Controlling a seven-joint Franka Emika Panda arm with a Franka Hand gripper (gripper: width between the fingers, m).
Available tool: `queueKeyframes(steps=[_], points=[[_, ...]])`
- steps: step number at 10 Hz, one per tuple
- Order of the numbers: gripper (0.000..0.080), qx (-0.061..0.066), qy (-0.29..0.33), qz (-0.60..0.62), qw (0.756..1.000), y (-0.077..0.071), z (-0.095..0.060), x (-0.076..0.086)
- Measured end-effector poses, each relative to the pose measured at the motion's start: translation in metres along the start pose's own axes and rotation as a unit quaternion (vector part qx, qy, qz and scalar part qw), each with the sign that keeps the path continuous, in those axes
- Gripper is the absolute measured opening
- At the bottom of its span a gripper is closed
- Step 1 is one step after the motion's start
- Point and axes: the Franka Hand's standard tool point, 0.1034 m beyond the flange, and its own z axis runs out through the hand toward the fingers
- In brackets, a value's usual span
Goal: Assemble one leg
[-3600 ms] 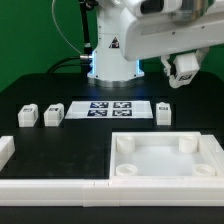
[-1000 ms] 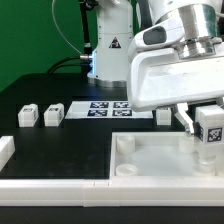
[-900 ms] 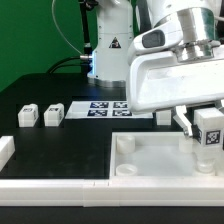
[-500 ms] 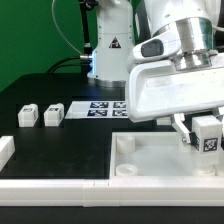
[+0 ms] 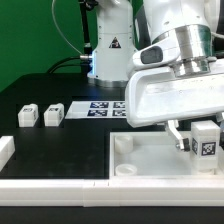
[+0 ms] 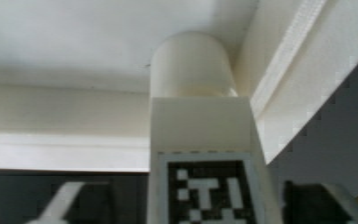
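My gripper [image 5: 200, 143] is shut on a leg [image 5: 206, 138], a small white block with a black-and-white marker facing the camera. I hold it low over the right-hand corner of the large white tray piece [image 5: 150, 160], right at a round socket there. In the wrist view the leg [image 6: 204, 130] fills the middle, its marker close to the camera and its rounded far end against the tray's inner corner [image 6: 105, 100]. My dark fingertips [image 6: 311, 200] flank it. Two more legs [image 5: 28, 115] [image 5: 52, 116] lie on the table at the exterior view's left.
The marker board [image 5: 108, 107] lies behind the tray. A long white bar [image 5: 50, 186] runs along the front edge, with a white piece [image 5: 5, 152] at the far left. The robot base [image 5: 110, 50] stands at the back.
My gripper has come down and a little toward the exterior view's right with the leg, bringing it lower onto the tray's right corner. 3.6 s ago the gripper was high up behind the tray.
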Motion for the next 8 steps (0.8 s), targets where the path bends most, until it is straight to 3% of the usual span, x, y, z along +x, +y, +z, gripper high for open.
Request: queueKeyframes(steps=[1,2,3,8], points=[[0.0520,0.000,0.000,0.000,1.000,0.0000,0.0000,0.0000],[0.0625,0.000,0.000,0.000,1.000,0.0000,0.0000,0.0000],[0.0643,0.000,0.000,0.000,1.000,0.0000,0.0000,0.0000],[0.0649,0.001,-0.007,0.000,1.000,0.0010,-0.0049,0.0056]])
